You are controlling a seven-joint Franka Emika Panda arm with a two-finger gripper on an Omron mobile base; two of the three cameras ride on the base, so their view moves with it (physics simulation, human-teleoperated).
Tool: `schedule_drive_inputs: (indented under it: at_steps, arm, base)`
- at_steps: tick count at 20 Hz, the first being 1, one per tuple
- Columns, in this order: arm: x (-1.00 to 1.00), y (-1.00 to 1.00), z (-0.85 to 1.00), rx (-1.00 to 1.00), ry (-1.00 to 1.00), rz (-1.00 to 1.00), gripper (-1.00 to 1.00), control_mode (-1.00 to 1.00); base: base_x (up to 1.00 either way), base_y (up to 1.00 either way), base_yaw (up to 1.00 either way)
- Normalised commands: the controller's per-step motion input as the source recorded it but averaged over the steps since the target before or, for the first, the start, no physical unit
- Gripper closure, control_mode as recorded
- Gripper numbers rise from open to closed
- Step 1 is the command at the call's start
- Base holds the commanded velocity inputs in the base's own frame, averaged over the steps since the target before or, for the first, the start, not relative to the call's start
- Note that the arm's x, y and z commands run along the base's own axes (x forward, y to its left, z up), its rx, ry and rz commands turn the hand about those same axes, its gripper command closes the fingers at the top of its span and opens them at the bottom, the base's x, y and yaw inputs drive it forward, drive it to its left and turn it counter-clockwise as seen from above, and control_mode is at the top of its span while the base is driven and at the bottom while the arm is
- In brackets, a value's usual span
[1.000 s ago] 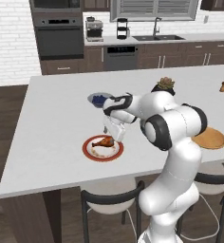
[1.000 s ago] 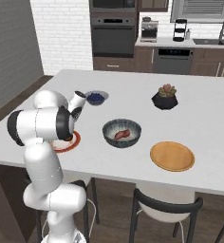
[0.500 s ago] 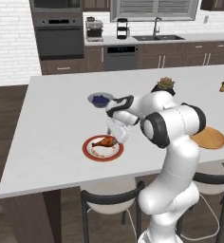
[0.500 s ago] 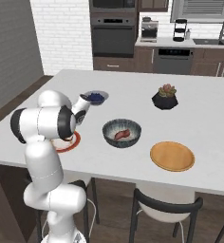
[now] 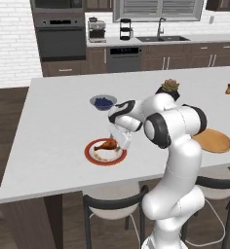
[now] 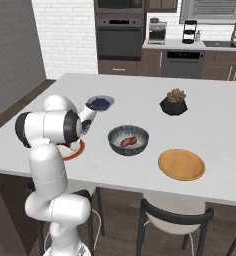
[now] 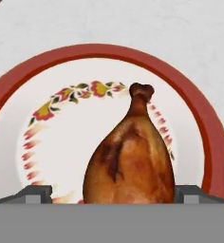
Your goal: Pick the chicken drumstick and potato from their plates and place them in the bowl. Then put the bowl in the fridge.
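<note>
In the hand view the chicken drumstick [image 7: 130,161] loses its thick end below the gripper [image 7: 112,194], so any contact with the fingertips [image 7: 35,193] cannot be told. The red-rimmed plate [image 7: 19,80] runs off the frame on both sides of the hand. In the right base view the arm hides most of that plate.

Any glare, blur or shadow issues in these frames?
Hand view: chicken drumstick sharp and glossy, no blown highlights, flat light on the red-rimmed plate. Left base view: soft even light, faint shadow under the hand. Right base view: no glare on the counter; bowl slightly soft.
</note>
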Motion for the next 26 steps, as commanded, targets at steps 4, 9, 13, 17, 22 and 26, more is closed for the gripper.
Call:
schedule_drive_inputs:
  at_steps: [4, 9, 13, 17, 22, 26]
  arm:
    - [0.00, 0.42, -0.36, 0.00, 0.00, 0.00, -1.00, -1.00]
    - [0.06, 0.78, -0.43, 0.00, 0.00, 0.00, 1.00, -1.00]
    - [0.00, 0.10, -0.17, 0.00, -0.01, 0.00, 1.00, -1.00]
    - [-0.80, -0.36, 0.00, 0.00, -0.06, 0.00, 1.00, -1.00]
    - [-0.87, -0.26, 0.61, 0.00, -0.11, -0.06, 1.00, -1.00]
    - [-0.28, -0.07, 0.99, -0.09, -0.26, -0.29, 1.00, -1.00]
  base:
    - [0.00, 0.00, 0.00]
    - [0.00, 0.00, 0.00]
    - [0.00, 0.00, 0.00]
    - [0.00, 0.00, 0.00]
    - [0.00, 0.00, 0.00]
    - [0.00, 0.00, 0.00]
